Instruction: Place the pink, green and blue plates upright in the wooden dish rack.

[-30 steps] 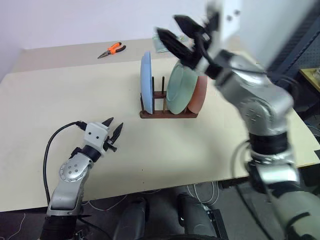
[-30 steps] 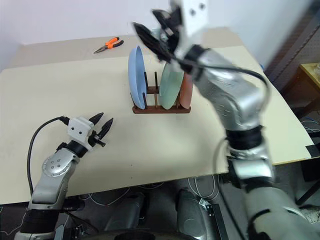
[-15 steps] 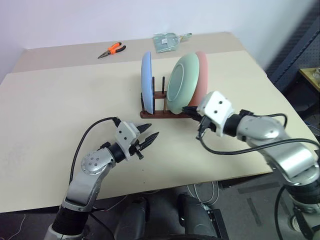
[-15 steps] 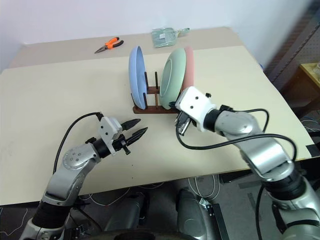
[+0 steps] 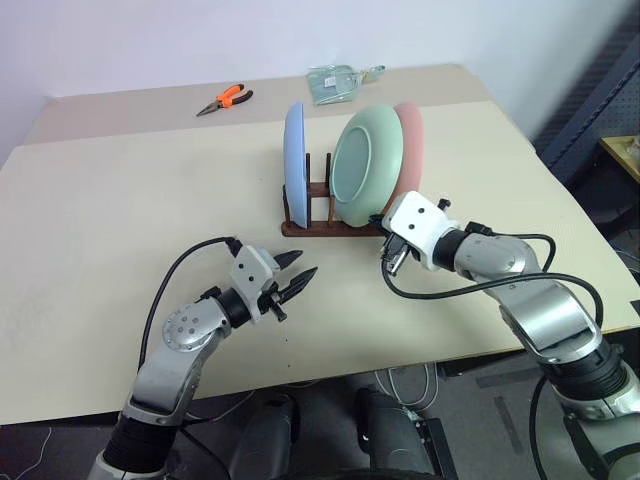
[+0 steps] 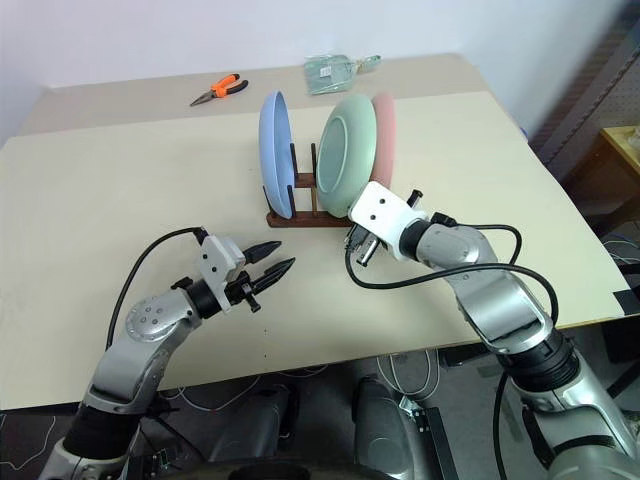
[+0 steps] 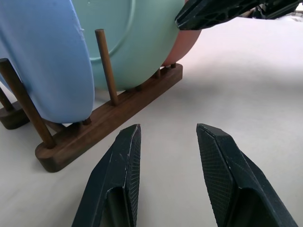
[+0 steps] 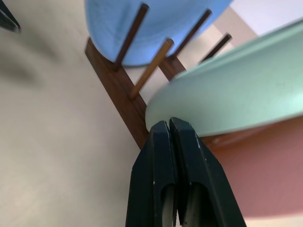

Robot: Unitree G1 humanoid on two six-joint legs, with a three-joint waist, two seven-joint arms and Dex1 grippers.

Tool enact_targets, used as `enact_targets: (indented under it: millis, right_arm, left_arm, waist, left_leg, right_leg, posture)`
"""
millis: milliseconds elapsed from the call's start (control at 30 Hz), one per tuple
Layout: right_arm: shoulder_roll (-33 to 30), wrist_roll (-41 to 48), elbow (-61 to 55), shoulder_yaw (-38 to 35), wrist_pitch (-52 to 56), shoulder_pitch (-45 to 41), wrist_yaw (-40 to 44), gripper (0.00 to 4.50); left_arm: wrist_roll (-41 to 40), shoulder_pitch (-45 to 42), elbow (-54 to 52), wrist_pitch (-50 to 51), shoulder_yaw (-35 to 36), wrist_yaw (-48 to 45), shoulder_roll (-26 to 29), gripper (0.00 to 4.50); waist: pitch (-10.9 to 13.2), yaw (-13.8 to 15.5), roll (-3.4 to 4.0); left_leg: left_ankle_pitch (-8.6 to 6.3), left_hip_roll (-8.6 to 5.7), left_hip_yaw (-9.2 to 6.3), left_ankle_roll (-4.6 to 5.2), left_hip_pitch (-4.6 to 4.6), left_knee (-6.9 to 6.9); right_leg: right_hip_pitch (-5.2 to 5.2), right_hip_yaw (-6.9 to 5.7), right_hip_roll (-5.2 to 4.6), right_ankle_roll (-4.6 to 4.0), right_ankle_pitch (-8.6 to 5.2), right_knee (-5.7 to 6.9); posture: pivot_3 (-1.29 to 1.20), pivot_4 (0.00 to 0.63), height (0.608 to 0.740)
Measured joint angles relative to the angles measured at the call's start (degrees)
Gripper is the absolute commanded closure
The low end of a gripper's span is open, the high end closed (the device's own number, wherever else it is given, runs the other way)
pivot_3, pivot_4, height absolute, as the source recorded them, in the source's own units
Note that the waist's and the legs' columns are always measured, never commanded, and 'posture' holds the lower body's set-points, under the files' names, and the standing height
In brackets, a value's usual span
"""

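Three plates stand upright in the wooden dish rack (image 5: 335,228): the blue plate (image 5: 294,160) at its left end, the green plate (image 5: 360,170) leaning to the right, and the pink plate (image 5: 413,135) behind it. My right gripper (image 8: 169,125) is shut with nothing in it. Its tips sit at the green plate's (image 8: 227,94) lower rim by the rack's right end (image 8: 124,99). My left gripper (image 5: 303,266) hovers low over the table in front of the rack, open and empty, pointing at the rack (image 7: 109,118).
Orange-handled pliers (image 5: 225,98) and a clear plastic bag (image 5: 340,80) lie at the far side of the beige table (image 5: 120,200). A black cable (image 5: 165,290) loops from my left wrist, another from my right wrist (image 5: 440,290).
My right arm came down from above the plates to the rack's right end and its gripper shut. My left gripper moved right, toward the rack. The green and pink plates tipped a little to the right; the blue plate stayed put.
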Motion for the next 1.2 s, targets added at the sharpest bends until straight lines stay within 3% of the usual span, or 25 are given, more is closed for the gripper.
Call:
enact_targets:
  millis: [467, 933, 1200]
  right_arm:
    - [-0.3, -5.3, 0.6, -0.1, 0.6, 0.3, 2.4, 4.48]
    - [6.4, -6.7, 1.0, 0.0, -2.8, -4.1, 4.6, 4.48]
    - [1.4, -5.3, 1.0, -3.1, -6.0, 5.6, 9.7, 4.48]
  left_arm:
    - [0.1, 0.6, 0.0, -0.1, 0.0, 0.0, 0.0, 2.61]
    - [0.2, 1.1, 0.0, -0.2, 0.0, 0.9, -0.1, 2.61]
    - [0.5, 2.1, 0.0, -0.3, 0.7, 1.8, 0.4, 2.61]
  waist:
    - [0.0, 0.0, 0.0]
    - [0.0, 0.0, 0.0]
    - [0.0, 0.1, -0.01]
  left_leg:
    - [0.0, 0.0, 0.01, 0.0, 0.01, 0.01]
    - [0.0, -0.01, 0.0, -0.01, 0.05, 0.02]
    - [0.0, -0.01, 0.01, 0.0, 0.06, 0.01]
  right_leg:
    - [0.0, 0.0, 0.0, 0.0, 0.01, 0.02]
    - [0.02, 0.01, 0.02, 0.01, 0.03, 0.05]
    - [0.05, 0.01, 0.01, 0.01, 0.02, 0.04]
  posture:
    - [0.0, 0.15, 0.739]
    - [0.0, 0.15, 0.739]
    - [0.0, 0.15, 0.739]
